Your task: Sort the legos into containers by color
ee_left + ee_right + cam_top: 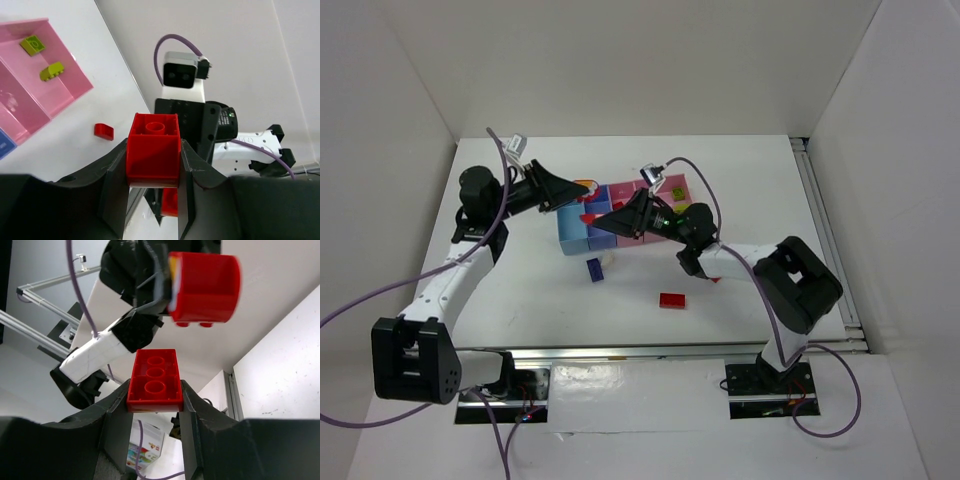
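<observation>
**Both arms hold red bricks above the bins**

The left gripper (153,162) has its jaws clamped on a red square lego (152,142). The brick sits squarely between the two fingers, a plain side facing the camera, and fills the gap. The right gripper (155,397) is closed on a red lego (155,376), pinched across its short side, with the studs up and the far end sticking out past the fingertips.

From above, the two grippers meet tip to tip over the blue end of the bin row (572,240), with the held bricks close together but not touching. Each wrist view shows the other arm's brick just beyond its own.

The wide pink bin (55,92) holds two lime green legos (51,71). Loose on the worktop (520,300), on the near side of the bins, are a dark blue lego (594,269), a whitish lego (610,257) just beside it, and a red lego (672,300) further right. A small red piece (103,131) lies outside the wide pink bin.
</observation>
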`<action>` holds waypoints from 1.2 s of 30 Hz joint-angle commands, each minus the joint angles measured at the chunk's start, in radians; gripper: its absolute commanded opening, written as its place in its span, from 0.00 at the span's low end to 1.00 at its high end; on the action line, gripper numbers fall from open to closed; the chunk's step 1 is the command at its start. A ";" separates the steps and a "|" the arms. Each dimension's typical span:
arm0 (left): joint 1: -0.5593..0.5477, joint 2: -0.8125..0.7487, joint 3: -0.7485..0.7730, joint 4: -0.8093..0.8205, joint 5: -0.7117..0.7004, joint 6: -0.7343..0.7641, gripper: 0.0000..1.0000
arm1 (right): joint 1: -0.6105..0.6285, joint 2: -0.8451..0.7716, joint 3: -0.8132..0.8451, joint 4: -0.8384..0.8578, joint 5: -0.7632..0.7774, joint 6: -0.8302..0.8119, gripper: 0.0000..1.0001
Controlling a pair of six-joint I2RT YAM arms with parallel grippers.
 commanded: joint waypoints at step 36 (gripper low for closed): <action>0.004 -0.029 0.250 -0.807 -0.620 0.374 0.00 | 0.034 0.279 0.735 -1.406 1.039 -0.865 0.16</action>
